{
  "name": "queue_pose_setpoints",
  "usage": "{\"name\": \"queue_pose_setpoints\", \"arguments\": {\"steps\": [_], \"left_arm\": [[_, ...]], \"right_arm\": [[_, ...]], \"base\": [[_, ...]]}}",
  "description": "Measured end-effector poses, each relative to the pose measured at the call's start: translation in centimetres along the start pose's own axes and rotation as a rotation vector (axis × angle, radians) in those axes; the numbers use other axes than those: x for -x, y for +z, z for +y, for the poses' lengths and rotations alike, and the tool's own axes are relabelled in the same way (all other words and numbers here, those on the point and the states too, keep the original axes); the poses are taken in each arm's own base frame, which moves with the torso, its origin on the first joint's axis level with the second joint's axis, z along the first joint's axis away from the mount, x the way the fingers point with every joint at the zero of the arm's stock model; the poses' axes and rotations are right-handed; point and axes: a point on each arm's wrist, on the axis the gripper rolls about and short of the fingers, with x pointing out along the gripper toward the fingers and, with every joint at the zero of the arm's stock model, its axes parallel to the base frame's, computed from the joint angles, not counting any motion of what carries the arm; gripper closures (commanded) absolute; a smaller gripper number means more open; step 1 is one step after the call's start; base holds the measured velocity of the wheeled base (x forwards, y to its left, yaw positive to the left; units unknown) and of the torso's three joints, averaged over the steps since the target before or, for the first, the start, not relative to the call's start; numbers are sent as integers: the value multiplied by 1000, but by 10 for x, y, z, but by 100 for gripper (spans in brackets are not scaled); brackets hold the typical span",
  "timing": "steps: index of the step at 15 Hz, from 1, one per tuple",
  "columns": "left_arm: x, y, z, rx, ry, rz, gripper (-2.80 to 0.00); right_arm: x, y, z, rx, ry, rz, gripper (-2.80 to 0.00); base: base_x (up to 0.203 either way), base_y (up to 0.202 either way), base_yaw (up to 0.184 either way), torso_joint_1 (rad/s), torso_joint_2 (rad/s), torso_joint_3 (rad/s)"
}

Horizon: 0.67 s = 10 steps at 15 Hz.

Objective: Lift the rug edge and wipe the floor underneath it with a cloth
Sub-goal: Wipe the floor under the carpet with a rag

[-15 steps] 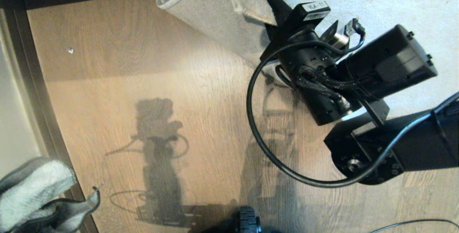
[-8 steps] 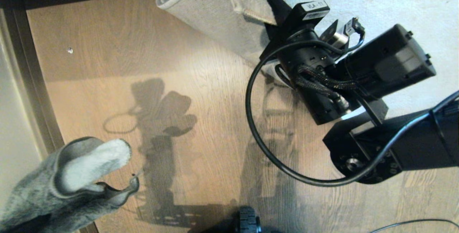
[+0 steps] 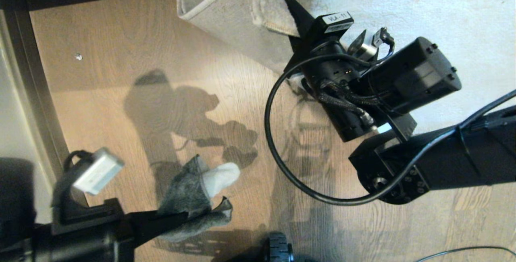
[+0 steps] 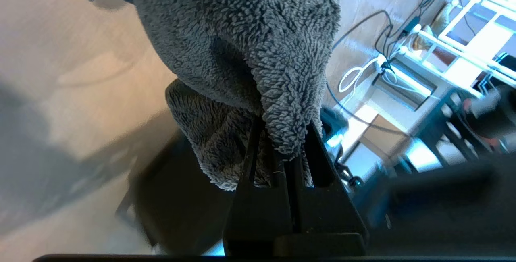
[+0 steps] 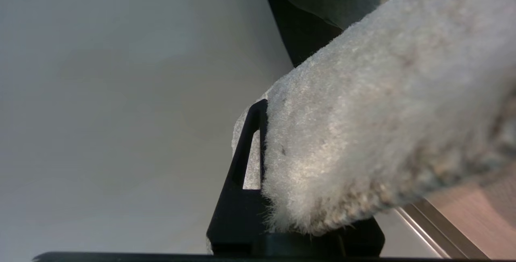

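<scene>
Nearest the robot, at the lower left of the head view, the left arm reaches in low and slanting down, its black wrist and silver camera block leading toward the middle of the floor [image 3: 121, 92]. The left end effector [image 3: 189, 213] is closed tight on the cloth [image 3: 193, 191]; the left wrist view shows the two black fingers [image 4: 250, 173] pinched together with fuzzy grey folds bunched between them and spilling over their tips. The cloth hangs out beyond the end effector, dark grey on the outside with a paler lobe turned up toward the centre, above the brown planks; whether it touches them cannot be told. Its shadow and the arm's fall on the wood just beyond. A small black wheel [image 3: 278, 250] shows at the bottom edge.

Farther out on the right, the right arm comes in from the right edge, bends at the elbow and angles up and leftward, a black cable looping below the wrist. The right end effector [image 3: 296, 26] is nearly closed, gripping the rug edge [image 3: 262, 16]. In the right wrist view the thick pale pile [image 5: 363, 133] lies against one black finger [image 5: 246, 153]. The corner is raised and folded back, its underside facing the camera. The rest of the rug [image 3: 423, 4] lies flat at the upper right.
</scene>
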Motion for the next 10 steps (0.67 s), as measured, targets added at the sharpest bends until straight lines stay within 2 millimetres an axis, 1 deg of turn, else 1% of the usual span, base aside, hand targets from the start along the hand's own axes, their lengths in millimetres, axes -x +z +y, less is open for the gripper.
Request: {"name": "queue_pose_setpoints", "arguments": {"steps": [3, 5, 6, 8, 10], "left_arm": [[-62, 15, 10, 22, -20, -40, 0], [-103, 26, 17, 41, -22, -107, 0], [-120, 31, 19, 53, -16, -152, 0], [-150, 44, 25, 92, 8, -285, 0], [-171, 56, 29, 116, 36, -415, 0]], "right_arm": [[0, -2, -7, 18, -12, 3, 0], [1, -2, -10, 24, -18, 3, 0], [0, -2, -11, 26, -19, 2, 0], [-1, 2, -13, 34, -19, -5, 0], [-2, 7, -15, 43, -18, -16, 0]], "base": [[0, 0, 0, 0, 0, 0], [0, 0, 0, 0, 0, 0], [0, 0, 0, 0, 0, 0], [0, 0, 0, 0, 0, 0], [0, 0, 0, 0, 0, 0]]}}
